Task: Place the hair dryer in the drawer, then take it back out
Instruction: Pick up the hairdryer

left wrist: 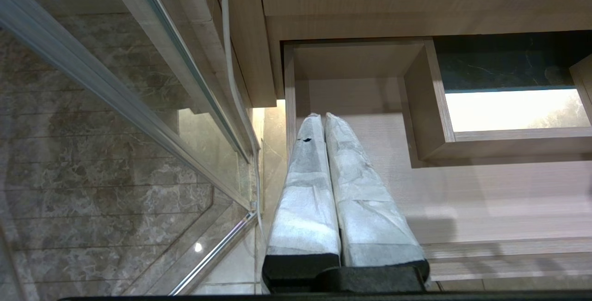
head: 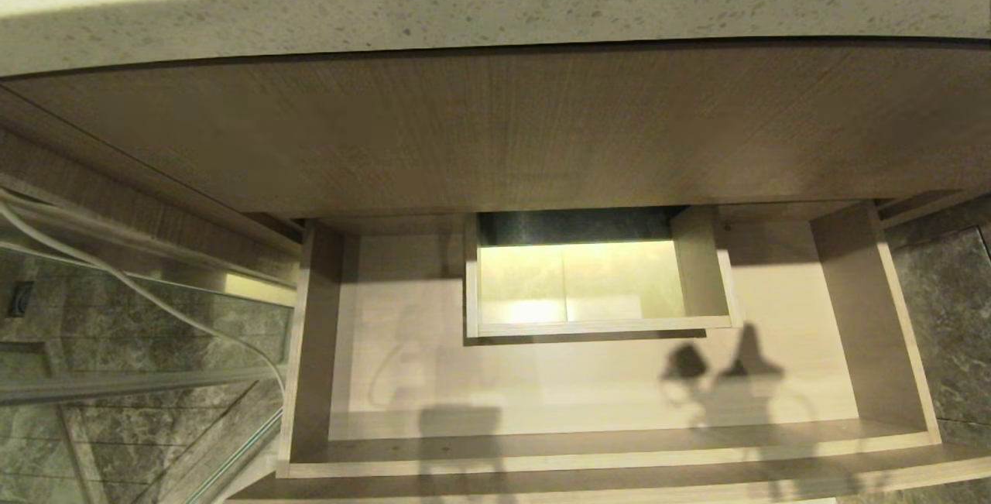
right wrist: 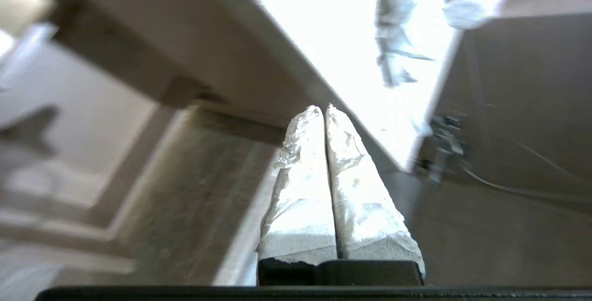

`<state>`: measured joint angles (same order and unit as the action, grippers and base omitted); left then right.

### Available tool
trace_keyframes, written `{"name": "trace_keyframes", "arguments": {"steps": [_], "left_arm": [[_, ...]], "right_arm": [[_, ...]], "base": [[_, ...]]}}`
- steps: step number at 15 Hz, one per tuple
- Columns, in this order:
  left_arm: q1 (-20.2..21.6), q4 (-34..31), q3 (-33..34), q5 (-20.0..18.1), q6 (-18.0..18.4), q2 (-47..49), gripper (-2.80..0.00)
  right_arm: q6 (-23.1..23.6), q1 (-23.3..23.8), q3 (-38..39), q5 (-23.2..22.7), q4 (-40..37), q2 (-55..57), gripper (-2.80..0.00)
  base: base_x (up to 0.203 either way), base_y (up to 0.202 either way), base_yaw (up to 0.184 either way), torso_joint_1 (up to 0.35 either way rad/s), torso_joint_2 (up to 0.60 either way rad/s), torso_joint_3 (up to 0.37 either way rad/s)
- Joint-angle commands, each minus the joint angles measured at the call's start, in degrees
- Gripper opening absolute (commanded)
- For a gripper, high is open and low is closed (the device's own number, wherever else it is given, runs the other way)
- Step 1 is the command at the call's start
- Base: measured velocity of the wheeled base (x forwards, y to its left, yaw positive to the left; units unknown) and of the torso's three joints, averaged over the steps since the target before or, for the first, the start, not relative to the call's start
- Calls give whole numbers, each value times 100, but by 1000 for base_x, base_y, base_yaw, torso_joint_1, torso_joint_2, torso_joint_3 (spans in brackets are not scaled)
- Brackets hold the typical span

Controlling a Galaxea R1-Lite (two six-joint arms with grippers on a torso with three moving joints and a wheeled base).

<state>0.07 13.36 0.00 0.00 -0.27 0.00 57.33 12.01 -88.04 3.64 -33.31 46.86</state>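
Observation:
The drawer [head: 612, 392] stands pulled open below the counter, light-brown wood grain, with a boxed cutout [head: 596, 326] in the middle of its back. Its floor is bare apart from shadows. No hair dryer shows in any view. My left gripper [left wrist: 323, 117] is shut with nothing in it, its white-wrapped fingers [left wrist: 305, 190] pressed together over the drawer's [left wrist: 462, 199] left side wall. My right gripper [right wrist: 322, 108] is also shut and empty, off the drawer's right side in a blurred view. Neither gripper shows in the head view.
A speckled stone countertop [head: 495, 16] overhangs a tall wood-grain panel [head: 495, 132] above the drawer. At the left a glass panel [head: 116, 349] stands over marble floor tiles, with a white cord [head: 116, 276] hanging in front of it. Dark marble tiles [head: 952, 318] lie at the right.

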Motion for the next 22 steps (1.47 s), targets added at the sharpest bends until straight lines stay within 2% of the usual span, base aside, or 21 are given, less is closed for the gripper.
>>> {"name": "trace_keyframes", "arguments": {"steps": [1, 3, 5, 8, 14, 19, 20, 22], "left_arm": [[1, 9, 229, 0, -8, 0, -280], [1, 9, 229, 0, -8, 0, -280], [1, 9, 229, 0, -8, 0, -280], [1, 9, 229, 0, 0, 0, -280], [1, 9, 229, 0, -8, 0, -280], [1, 9, 229, 0, 0, 0, -280], [1, 9, 229, 0, -8, 0, -280], [1, 9, 229, 0, -8, 0, -280]], "right_arm": [[61, 4, -92, 664, 210, 181, -280], [68, 46, -100, 1426, 377, 186, -280], [141, 56, -96, 1833, 483, 320, -280], [331, 65, -115, 1888, 1198, 631, -280], [348, 84, -354, 1844, 2365, 1601, -280], [335, 334, -649, 1808, 2768, 2229, -280], [336, 450, -609, 1781, 2837, 2300, 0], [303, 572, -604, 1767, 2809, 2450, 0]], "base": [[0, 0, 0, 0, 0, 0], [0, 0, 0, 0, 0, 0], [0, 0, 0, 0, 0, 0], [0, 0, 0, 0, 0, 0], [0, 0, 0, 0, 0, 0], [0, 0, 0, 0, 0, 0], [0, 0, 0, 0, 0, 0], [0, 0, 0, 0, 0, 0]]}}
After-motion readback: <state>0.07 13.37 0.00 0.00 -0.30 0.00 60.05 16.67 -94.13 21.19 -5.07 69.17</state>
